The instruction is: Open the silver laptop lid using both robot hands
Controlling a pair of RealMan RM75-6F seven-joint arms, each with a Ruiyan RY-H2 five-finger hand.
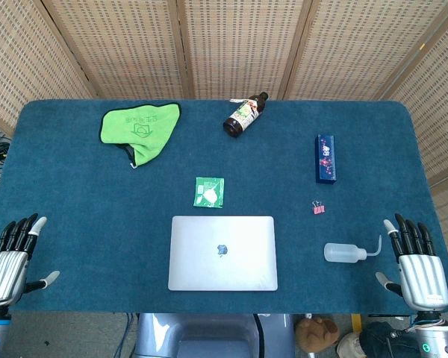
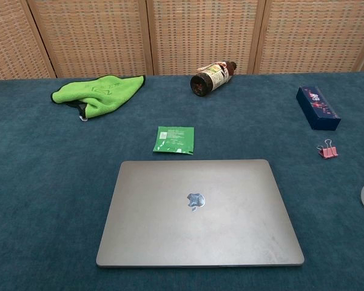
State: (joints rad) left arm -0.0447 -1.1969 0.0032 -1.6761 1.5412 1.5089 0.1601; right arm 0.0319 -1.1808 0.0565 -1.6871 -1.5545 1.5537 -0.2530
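The silver laptop [image 1: 222,253] [image 2: 199,211] lies closed and flat near the table's front edge, logo up. My left hand [image 1: 11,259] hovers at the front left corner of the table, fingers spread, holding nothing, far from the laptop. My right hand [image 1: 413,263] hovers at the front right corner, fingers likewise spread and empty. Neither hand touches the laptop. The chest view shows no hands.
A green cloth [image 1: 140,127] lies at the back left, a dark bottle [image 1: 244,114] on its side at back centre, a blue box [image 1: 326,157] at right. A green sachet [image 1: 209,192] lies behind the laptop. A pink binder clip [image 1: 318,208] and squeeze bottle [image 1: 347,251] lie near my right hand.
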